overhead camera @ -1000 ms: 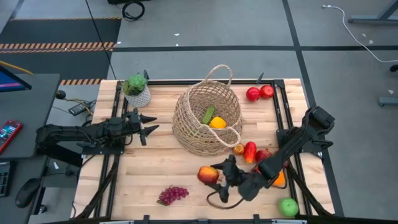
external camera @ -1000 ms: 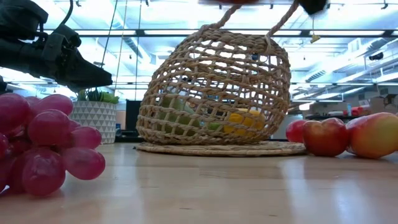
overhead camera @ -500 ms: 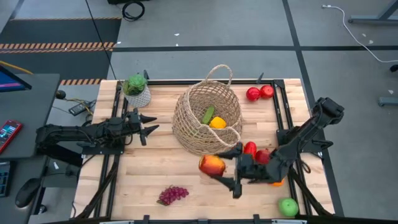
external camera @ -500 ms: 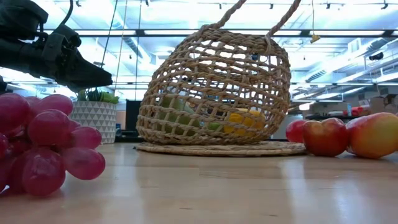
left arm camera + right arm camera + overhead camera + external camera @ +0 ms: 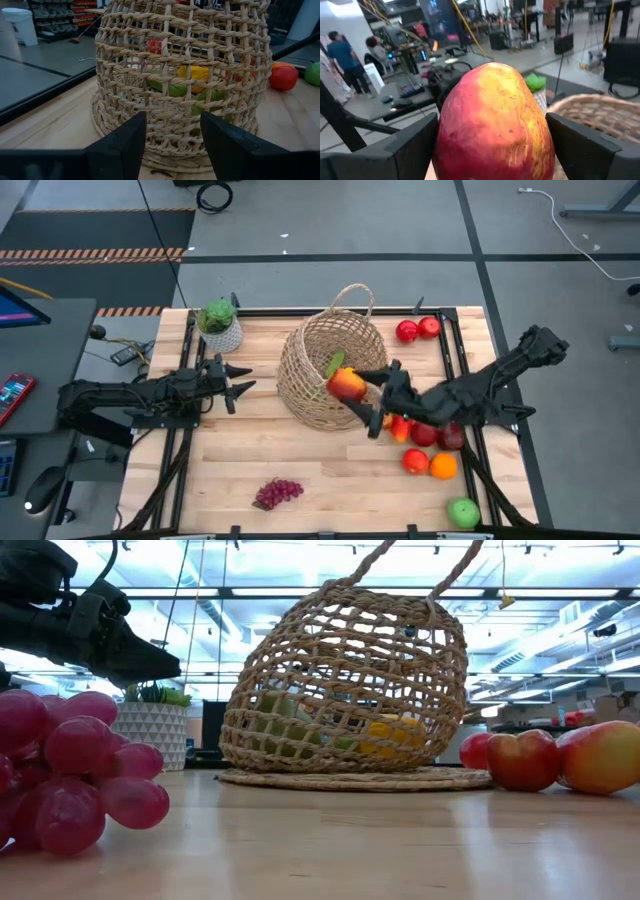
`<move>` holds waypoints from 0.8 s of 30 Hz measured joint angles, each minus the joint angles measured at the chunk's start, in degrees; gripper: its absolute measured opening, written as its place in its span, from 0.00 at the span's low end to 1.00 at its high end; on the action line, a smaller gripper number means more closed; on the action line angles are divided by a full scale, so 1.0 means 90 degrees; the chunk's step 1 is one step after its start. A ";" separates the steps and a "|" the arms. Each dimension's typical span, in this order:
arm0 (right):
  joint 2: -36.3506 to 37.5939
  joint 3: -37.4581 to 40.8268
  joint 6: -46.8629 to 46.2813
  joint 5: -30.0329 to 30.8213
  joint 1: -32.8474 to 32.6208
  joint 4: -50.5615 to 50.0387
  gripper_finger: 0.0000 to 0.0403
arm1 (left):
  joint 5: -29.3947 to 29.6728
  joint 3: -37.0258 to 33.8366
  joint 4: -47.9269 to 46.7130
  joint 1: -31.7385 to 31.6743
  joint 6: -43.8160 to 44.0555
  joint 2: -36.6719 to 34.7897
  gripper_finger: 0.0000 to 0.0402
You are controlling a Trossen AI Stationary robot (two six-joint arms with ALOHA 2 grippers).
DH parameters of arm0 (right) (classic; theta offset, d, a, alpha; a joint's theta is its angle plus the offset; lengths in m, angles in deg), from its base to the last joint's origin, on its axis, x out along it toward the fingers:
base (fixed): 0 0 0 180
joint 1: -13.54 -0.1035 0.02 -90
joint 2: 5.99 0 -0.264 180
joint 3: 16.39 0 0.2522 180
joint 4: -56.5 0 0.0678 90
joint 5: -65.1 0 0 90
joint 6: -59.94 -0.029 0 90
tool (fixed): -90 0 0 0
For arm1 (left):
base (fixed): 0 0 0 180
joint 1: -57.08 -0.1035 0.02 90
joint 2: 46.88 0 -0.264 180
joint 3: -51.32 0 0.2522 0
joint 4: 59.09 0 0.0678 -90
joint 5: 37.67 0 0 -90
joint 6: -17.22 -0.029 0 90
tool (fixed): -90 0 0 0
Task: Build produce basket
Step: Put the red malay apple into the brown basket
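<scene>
The tan wicker basket (image 5: 318,370) stands on its base mid-table, with a green cucumber (image 5: 175,89) and a yellow pepper (image 5: 194,73) inside. My right gripper (image 5: 362,398) is shut on a red-yellow apple (image 5: 347,385) above the basket's near right rim (image 5: 600,115). My left gripper (image 5: 240,383) waits open at the basket's left, its fingers (image 5: 125,145) pointing level at the basket wall (image 5: 185,100) without touching it. Purple grapes (image 5: 277,493) lie near the front edge. My right gripper pinches the apple's two opposite sides (image 5: 445,145) between its two fingers (image 5: 412,147). The fingers lie about level and come from the table's right. The apple is lifted clear of the table, over the basket's rim.
Two red apples (image 5: 417,330) lie at the far right. More red fruit (image 5: 425,433), an orange (image 5: 443,466) and a green apple (image 5: 463,512) lie near the right front. A plant in a white pot (image 5: 220,327) stands at the far left.
My right gripper has risen further from above the table near the front edge and swung toward the far edge and the basket, carrying the apple. The apple, then already held up over the front middle of the table, is now lifted clear over the basket's rim.
</scene>
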 joint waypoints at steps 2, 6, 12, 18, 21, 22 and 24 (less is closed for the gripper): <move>0.0043 0.0000 -0.0200 -0.0199 0.0167 -0.0284 0.89 | 0.0000 0.0001 0.0000 -0.0001 0.0002 0.0001 0.49; 0.0059 0.0000 -0.0307 -0.0596 0.0470 -0.0629 0.89 | -0.0001 0.0001 0.0000 -0.0001 0.0002 0.0000 0.49; 0.0059 0.0000 -0.0305 -0.1286 0.1048 -0.1112 0.89 | -0.0002 0.0000 0.0000 -0.0001 0.0001 0.0002 0.49; 0.0137 0.0000 0.0013 -0.2006 0.1684 -0.1470 0.89 | -0.0002 0.0000 0.0000 -0.0002 0.0000 0.0002 0.49; 0.0188 0.0000 0.0425 -0.2204 0.2009 -0.1636 0.89 | -0.0002 0.0001 -0.0004 -0.0001 0.0000 0.0002 0.49; 0.0202 0.0000 0.0606 -0.2215 0.2104 -0.1706 0.89 | 0.0000 0.0000 0.0002 0.0000 0.0000 0.0002 0.48; 0.0214 0.0000 0.1091 -0.2207 0.2267 -0.1781 0.89 | -0.0002 0.0002 -0.0009 -0.0002 0.0002 0.0002 0.48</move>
